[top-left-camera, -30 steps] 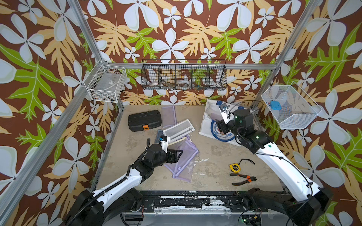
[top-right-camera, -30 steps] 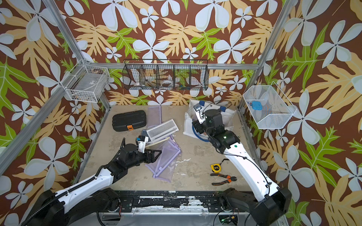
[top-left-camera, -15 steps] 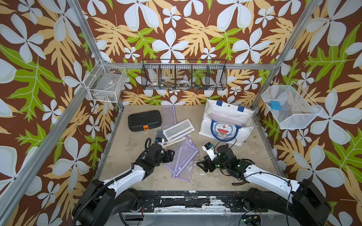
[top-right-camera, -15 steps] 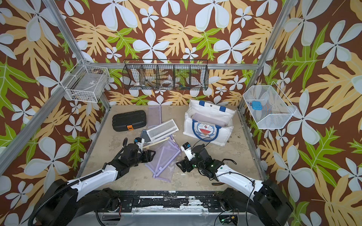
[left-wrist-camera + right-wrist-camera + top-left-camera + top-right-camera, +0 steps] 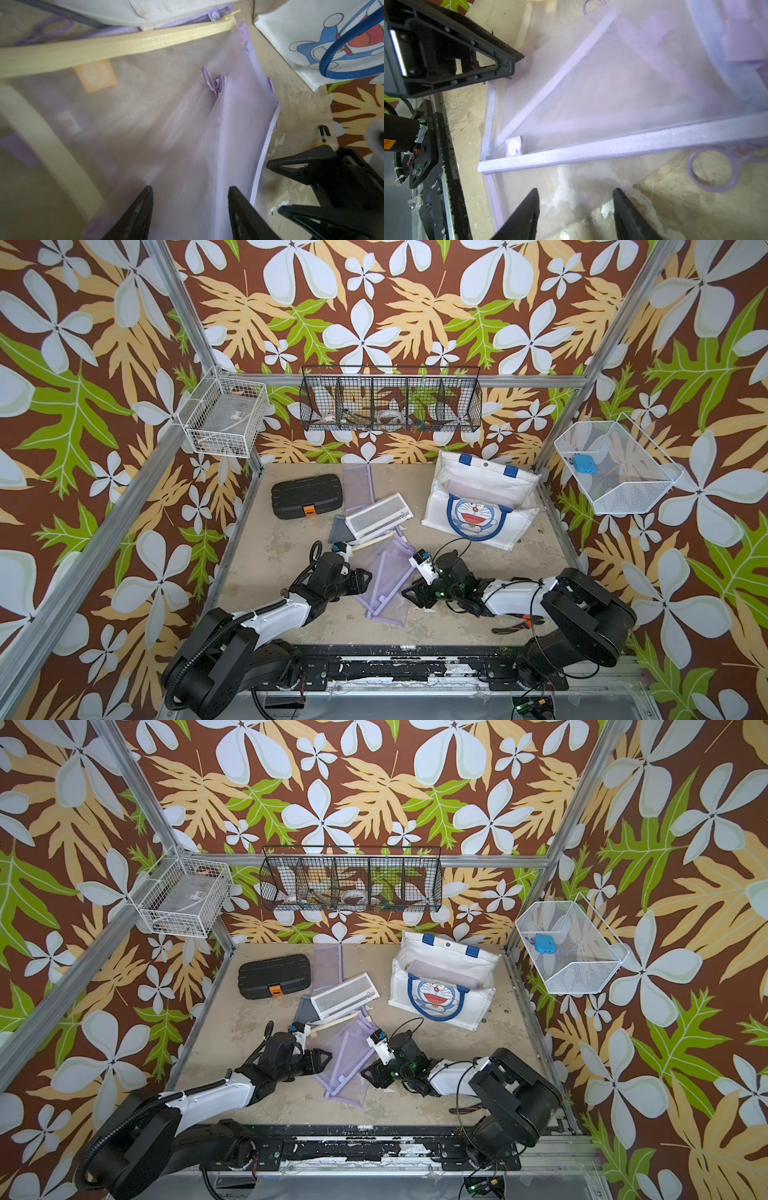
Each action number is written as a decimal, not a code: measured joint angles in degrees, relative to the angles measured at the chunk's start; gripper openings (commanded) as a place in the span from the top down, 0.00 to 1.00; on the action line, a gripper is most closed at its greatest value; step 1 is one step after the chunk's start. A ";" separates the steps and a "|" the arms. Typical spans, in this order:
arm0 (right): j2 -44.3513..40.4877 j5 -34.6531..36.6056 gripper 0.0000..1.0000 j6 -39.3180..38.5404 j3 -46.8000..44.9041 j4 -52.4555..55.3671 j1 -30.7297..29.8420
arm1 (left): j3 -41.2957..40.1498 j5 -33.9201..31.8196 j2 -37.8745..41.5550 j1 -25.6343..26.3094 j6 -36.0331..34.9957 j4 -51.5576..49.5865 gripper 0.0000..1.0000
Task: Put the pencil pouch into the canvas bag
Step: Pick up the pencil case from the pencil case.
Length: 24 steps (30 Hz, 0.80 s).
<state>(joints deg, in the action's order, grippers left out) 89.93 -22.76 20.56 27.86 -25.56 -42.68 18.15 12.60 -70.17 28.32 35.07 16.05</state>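
- Black plastic case [image 5: 307, 501] at 10 o'clock on the gritty tan table [image 5: 266, 556]: rigid, ribbed, orange latch.
- Left gripper [image 5: 190, 192]: jaws partly apart, clasping nothing, tips over the pencil pouch's 9 o'clock edge.
- Pencil pouch [image 5: 384, 585]: flat lilac mesh, zip-edged, mid-table atop other sheer pouches; white mesh pouch [image 5: 380, 515] crowding at 12 o'clock.
- Right gripper [image 5: 575, 194]: jaws likewise parted, empty, at the pouch's 3 o'clock edge.
- Canvas bag [image 5: 515, 518]: stiff white cloth, mouth open, at 2 o'clock, well apart.
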 measured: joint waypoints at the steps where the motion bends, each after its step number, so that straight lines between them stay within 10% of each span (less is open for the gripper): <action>1: 1.09 -0.04 0.44 0.00 0.31 -0.85 0.00 | -0.28 0.79 0.00 0.00 0.59 0.74 0.43; 24: 9.97 -1.20 0.55 0.15 3.43 -10.84 -0.22 | -0.96 8.41 -1.01 0.04 3.54 6.10 0.85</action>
<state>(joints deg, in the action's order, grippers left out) 99.90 -23.97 20.71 31.29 -36.40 -42.89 17.19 21.02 -71.18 28.36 38.61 22.15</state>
